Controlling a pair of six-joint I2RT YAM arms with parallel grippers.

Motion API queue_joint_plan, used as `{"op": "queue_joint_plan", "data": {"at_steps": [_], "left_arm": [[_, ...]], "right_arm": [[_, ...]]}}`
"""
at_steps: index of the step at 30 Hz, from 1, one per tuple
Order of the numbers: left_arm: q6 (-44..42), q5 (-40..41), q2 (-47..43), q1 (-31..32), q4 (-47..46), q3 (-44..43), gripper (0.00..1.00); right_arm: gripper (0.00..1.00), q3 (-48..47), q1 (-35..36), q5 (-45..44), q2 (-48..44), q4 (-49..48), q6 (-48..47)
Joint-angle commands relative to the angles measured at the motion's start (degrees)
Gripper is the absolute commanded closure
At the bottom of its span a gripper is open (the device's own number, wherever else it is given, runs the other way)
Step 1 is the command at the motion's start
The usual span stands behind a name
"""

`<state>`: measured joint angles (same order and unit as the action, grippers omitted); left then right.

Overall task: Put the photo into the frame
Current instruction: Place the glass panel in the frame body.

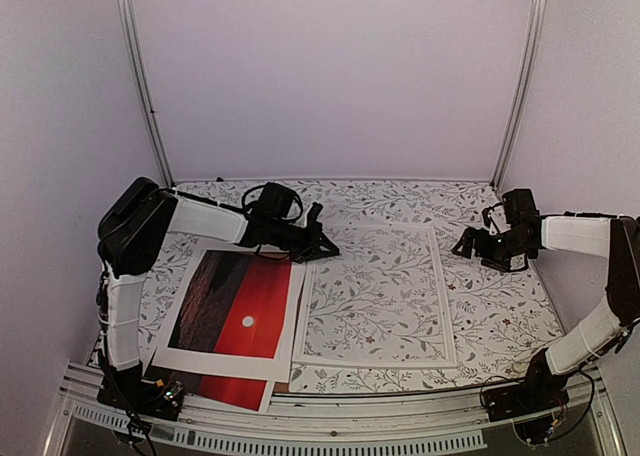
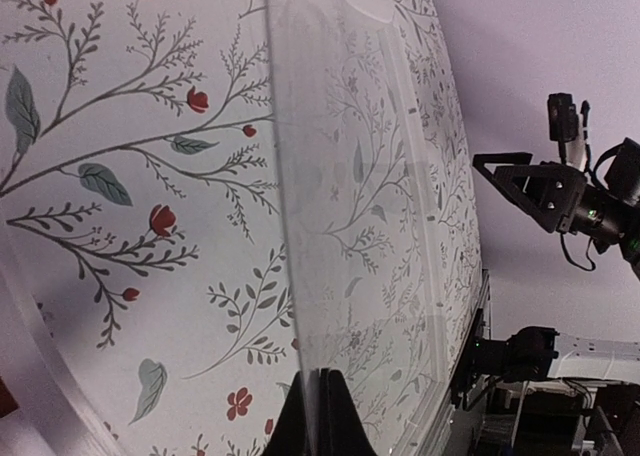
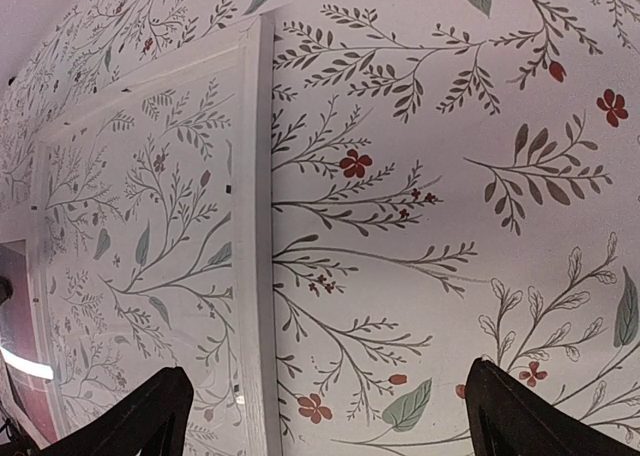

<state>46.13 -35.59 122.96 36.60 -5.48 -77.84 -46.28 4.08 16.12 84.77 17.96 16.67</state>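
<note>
The frame (image 1: 375, 296), thin and white with a clear pane, lies mid-table on the flowered cloth. My left gripper (image 1: 325, 246) is at its far left corner. In the left wrist view the gripper (image 2: 320, 416) is shut on the frame's thin edge (image 2: 285, 196), and the pane stretches away to the right. The photo (image 1: 240, 296), a red sunset with a small white sun, lies left of the frame under a white window mat (image 1: 200, 361); its red lower edge (image 1: 225, 391) sticks out. My right gripper (image 1: 468, 244) is open and empty, just right of the frame's right rim (image 3: 255, 226).
A brown sliver of board (image 1: 283, 386) shows under the mat's near right corner. Metal rails (image 1: 330, 421) run along the table's near edge. White walls close in the back and both sides. The right arm (image 2: 560, 196) shows across the frame in the left wrist view.
</note>
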Motion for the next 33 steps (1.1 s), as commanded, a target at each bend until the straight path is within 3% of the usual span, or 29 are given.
{"op": "queue_joint_plan", "data": {"at_steps": [1, 33], "left_arm": [[-1.60, -0.61, 1.23, -0.61, 0.73, -1.51, 1.00], [-1.99, -0.81, 1.85, -1.33, 2.11, -3.79, 1.00]], "right_arm": [[0.01, 0.67, 0.30, -0.66, 0.66, -0.88, -0.33], [0.01, 0.05, 0.25, -0.52, 1.63, -1.00, -0.43]]}}
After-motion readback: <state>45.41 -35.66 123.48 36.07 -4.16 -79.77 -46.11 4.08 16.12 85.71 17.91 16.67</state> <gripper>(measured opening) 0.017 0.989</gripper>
